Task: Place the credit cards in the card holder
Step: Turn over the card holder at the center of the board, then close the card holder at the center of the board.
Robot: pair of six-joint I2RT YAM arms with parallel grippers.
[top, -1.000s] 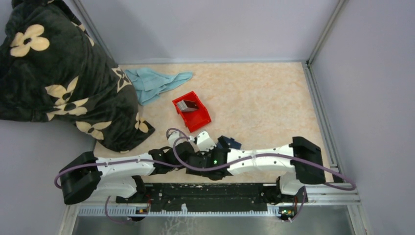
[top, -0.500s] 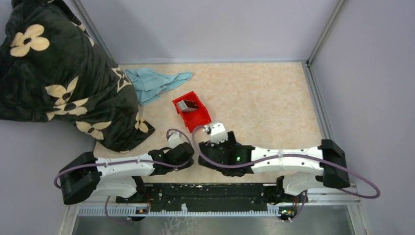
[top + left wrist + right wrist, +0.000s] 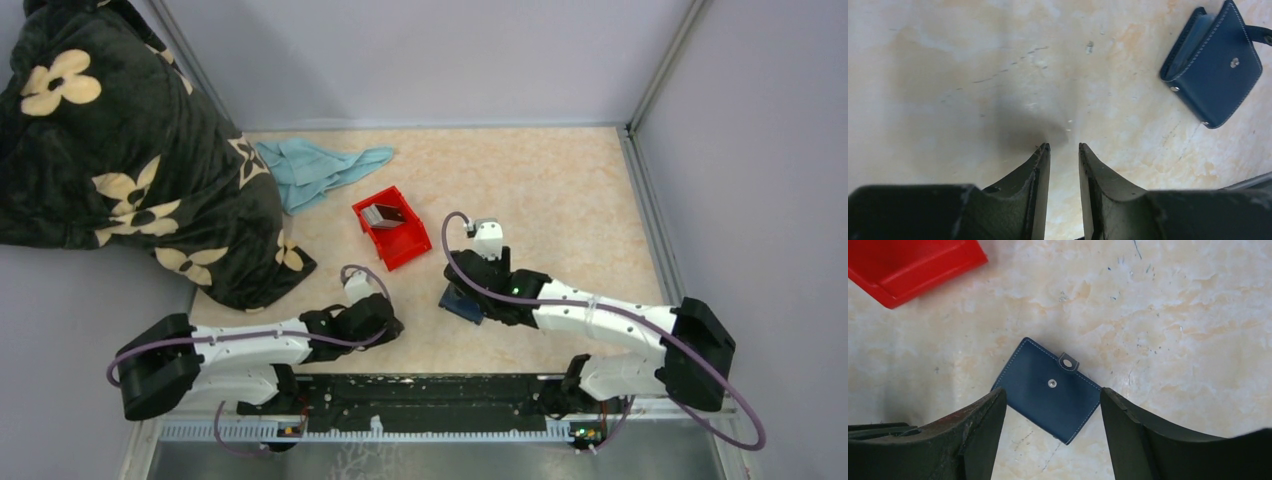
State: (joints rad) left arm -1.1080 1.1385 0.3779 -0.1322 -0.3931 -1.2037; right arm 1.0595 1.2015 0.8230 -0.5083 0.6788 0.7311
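The card holder (image 3: 1050, 390) is a dark navy wallet lying folded on the table, its snap tab undone. It also shows in the top view (image 3: 460, 304) and in the left wrist view (image 3: 1213, 65). My right gripper (image 3: 1053, 390) hangs open wide well above it, a finger on each side, touching nothing; in the top view it is mid-table (image 3: 468, 292). My left gripper (image 3: 1063, 147) is empty over bare table left of the wallet, jaws a narrow gap apart (image 3: 390, 325). The credit cards (image 3: 383, 213) lie in the red bin (image 3: 405, 245).
A corner of the red bin (image 3: 913, 265) shows at the top left of the right wrist view. A light blue cloth (image 3: 320, 165) lies at the back left. A dark floral blanket (image 3: 130, 150) covers the left side. Walls close off the table's back and right.
My right arm has swung from beside the left gripper out to the right and farther back. The wallet now lies uncovered under the right gripper. My left gripper has barely moved.
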